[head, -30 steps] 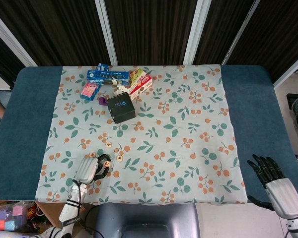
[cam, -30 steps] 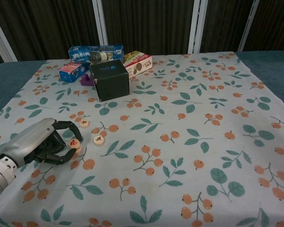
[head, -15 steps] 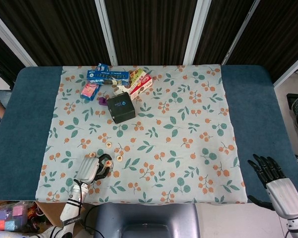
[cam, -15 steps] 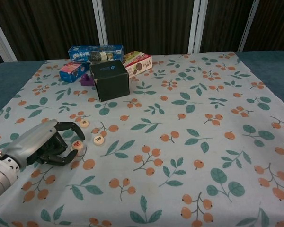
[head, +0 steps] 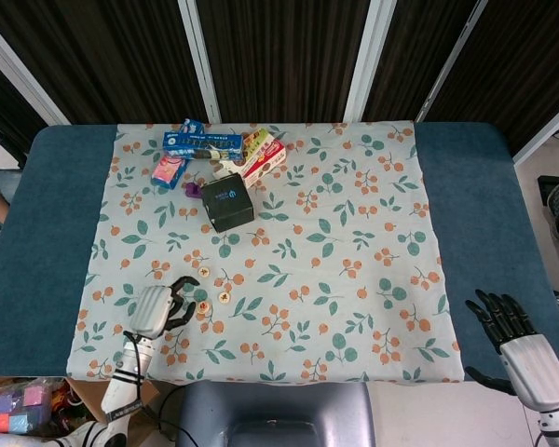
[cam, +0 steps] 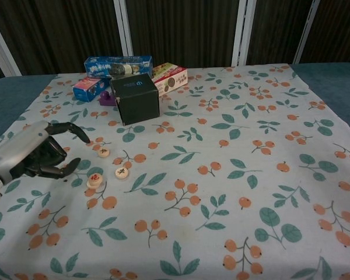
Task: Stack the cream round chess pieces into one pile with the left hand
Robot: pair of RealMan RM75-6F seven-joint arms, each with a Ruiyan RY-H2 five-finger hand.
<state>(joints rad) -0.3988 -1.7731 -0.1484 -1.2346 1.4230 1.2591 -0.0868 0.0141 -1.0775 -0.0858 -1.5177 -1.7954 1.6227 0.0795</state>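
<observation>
My left hand (cam: 32, 154): raised a little above the cloth, fingers loosely spread and curved, holding nothing; in the head view (head: 155, 310) it sits near the front left of the cloth.
Stacked pieces (cam: 94, 179): a short pile of cream round chess pieces, red mark on top, just beyond my left fingertips (cam: 76, 161) and apart from them; in the head view (head: 204, 306) it lies just off the side of my left hand.
Second piece (cam: 122, 172): a single cream piece flat on the cloth, just past the pile on the side away from my left hand.
Third piece (cam: 104, 153): a single cream piece flat on the cloth, ahead of my left hand, near the outstretched finger but not touching it.
My right hand (head: 519, 340): off the table's front right corner, far from the pieces, dark fingers spread, holding nothing; seen only in the head view.
Black box (cam: 135, 98): well ahead of my left hand, toward the back.
Snack packets (cam: 118, 66): behind the black box, farthest from my left hand.
Floral cloth (cam: 233, 175): under everything.
</observation>
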